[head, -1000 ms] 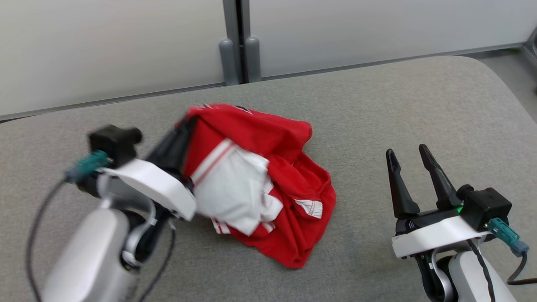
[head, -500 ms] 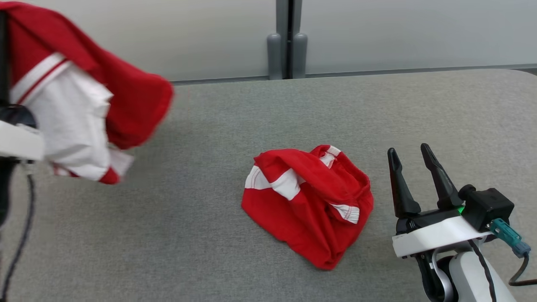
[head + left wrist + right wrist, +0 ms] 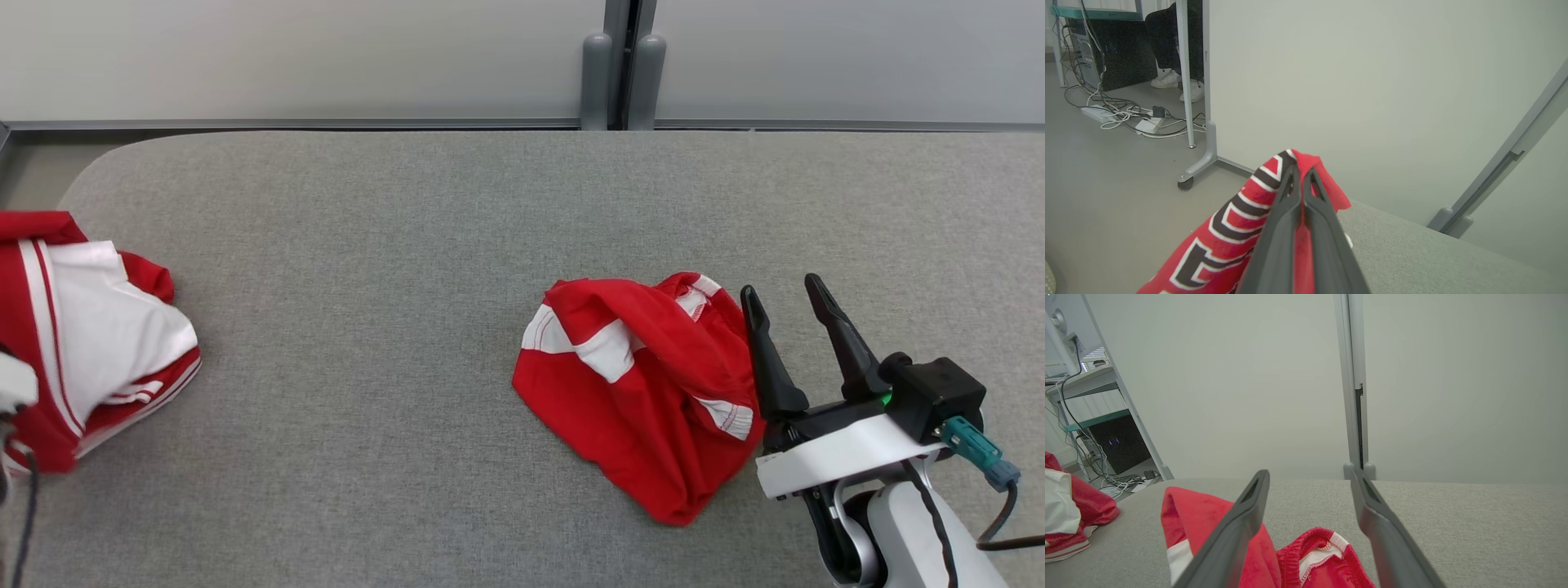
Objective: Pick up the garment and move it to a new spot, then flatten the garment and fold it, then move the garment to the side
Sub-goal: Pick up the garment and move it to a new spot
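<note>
My left gripper (image 3: 1300, 173) pinches the garment (image 3: 90, 335), fingers pressed together on the red lettered cloth, well off to the left of the red-and-white bundle (image 3: 653, 392). My right gripper (image 3: 780, 290) stands spread wide and empty, just beside that bundle on its right.

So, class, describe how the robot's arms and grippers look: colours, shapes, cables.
The right gripper has two long, dark, tapering fingers on a white bracket, with a black camera block, teal plug, dark cable and green light. The left gripper matches.
</note>
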